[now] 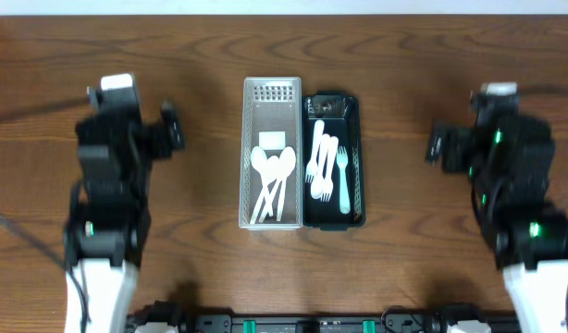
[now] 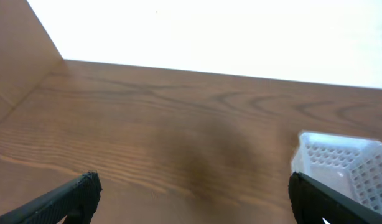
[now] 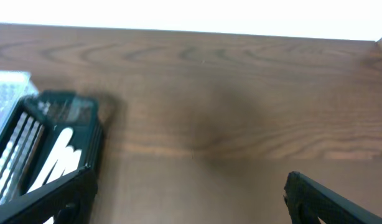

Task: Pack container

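A white perforated container holds several white plastic spoons at the table's middle. A black perforated container beside it on the right holds several white forks. My left gripper is open and empty, left of the white container. My right gripper is open and empty, right of the black container. Both grippers hang over bare wood, apart from the containers.
The wooden table stretches around both containers. A black rail runs along the front edge between the arm bases. A white wall lies beyond the table's far edge in both wrist views.
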Tool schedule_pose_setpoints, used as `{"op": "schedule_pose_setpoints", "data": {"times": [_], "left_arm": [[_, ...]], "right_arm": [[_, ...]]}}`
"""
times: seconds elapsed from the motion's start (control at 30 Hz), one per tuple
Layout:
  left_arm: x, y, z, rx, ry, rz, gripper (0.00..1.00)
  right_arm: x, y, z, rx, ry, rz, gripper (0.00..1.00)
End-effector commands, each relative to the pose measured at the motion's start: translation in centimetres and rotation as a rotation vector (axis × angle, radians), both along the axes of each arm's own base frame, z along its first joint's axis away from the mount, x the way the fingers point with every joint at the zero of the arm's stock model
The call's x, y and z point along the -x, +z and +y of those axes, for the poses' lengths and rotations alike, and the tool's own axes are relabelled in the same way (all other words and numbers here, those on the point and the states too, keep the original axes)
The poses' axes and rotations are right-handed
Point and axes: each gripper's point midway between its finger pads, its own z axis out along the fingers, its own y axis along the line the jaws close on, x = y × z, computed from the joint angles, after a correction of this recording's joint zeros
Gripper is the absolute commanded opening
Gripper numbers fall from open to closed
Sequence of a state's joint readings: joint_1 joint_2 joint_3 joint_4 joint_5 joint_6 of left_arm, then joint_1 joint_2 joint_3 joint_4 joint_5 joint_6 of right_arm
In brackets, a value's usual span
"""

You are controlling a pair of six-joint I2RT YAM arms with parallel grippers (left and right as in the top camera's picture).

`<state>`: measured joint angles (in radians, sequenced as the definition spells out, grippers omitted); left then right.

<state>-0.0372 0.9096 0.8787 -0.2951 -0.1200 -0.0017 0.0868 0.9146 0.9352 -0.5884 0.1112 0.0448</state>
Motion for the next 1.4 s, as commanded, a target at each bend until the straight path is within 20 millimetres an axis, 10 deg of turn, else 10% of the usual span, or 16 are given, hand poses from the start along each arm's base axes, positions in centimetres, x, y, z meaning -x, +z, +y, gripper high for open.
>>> {"op": "schedule_pose_setpoints", "data": {"times": [0.0,0.57,1.0,1.37], "left_arm": [[3.3,-1.6,-0.8,-0.01,-0.03,-0.045,0.98],[9.6,-8.8,-0.8,-0.019,-0.053,0.089,0.98],[13.6,-14.2,-0.4,-0.039,-0.054,0.369,0.98],[14.3,-14.9,-0.4,-0.042,-0.054,0.408,0.98]], "right_arm": [[3.3,-1.3,0.3,-0.003,0.01,-0.022,0.99],[14.0,-10.1,-0.9,0.038,0.013,0.332,0.99],[14.0,-10.1,-0.9,0.037,0.013,0.326,0.99],[15.3,-6.6,0.0,-0.008,0.077,0.056,0.99]]}}
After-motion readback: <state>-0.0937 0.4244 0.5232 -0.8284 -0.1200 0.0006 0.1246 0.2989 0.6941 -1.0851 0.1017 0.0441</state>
